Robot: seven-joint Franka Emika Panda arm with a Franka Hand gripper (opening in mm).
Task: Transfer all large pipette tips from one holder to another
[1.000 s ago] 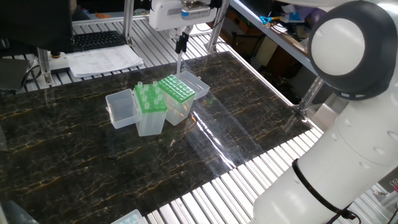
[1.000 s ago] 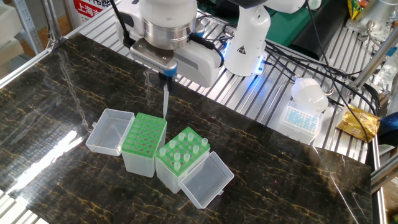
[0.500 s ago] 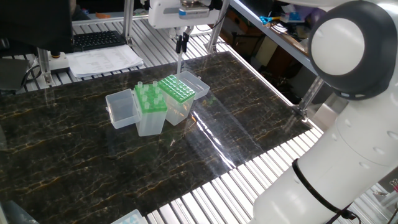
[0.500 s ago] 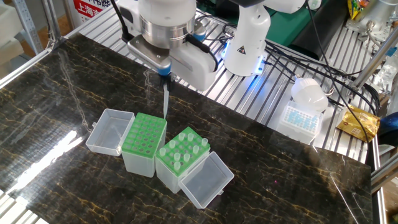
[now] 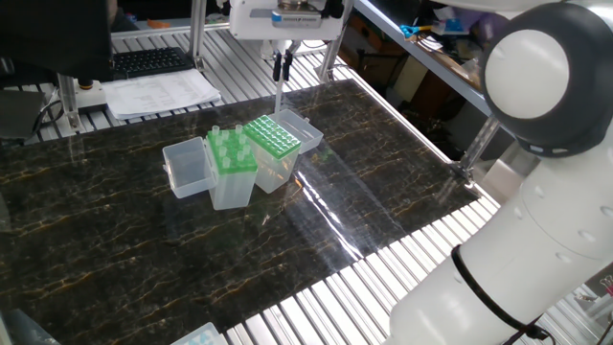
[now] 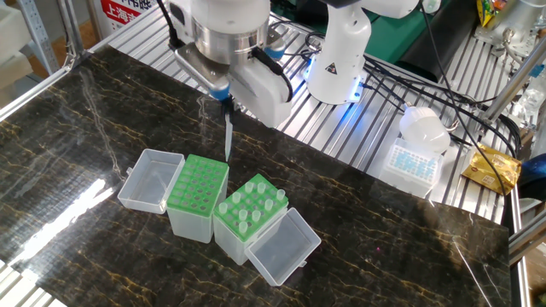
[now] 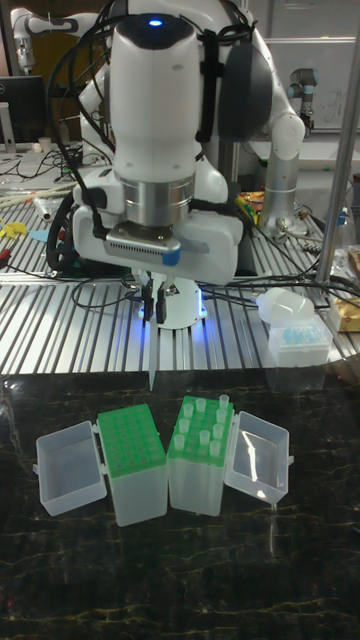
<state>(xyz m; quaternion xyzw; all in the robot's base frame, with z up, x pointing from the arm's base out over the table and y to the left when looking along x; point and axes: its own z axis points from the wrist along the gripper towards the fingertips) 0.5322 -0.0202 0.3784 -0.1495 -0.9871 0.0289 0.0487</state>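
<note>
White arm, grey joints, black cables

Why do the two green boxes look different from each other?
The box with tips has pale pipette tips standing up in its holes; the box without tips shows only empty holes. In the other fixed view, the first one's clear lid opens to the right, the second one's lid to the left. The gripper holds one tip above the box without tips. Both have green tops and clear bodies.
</note>
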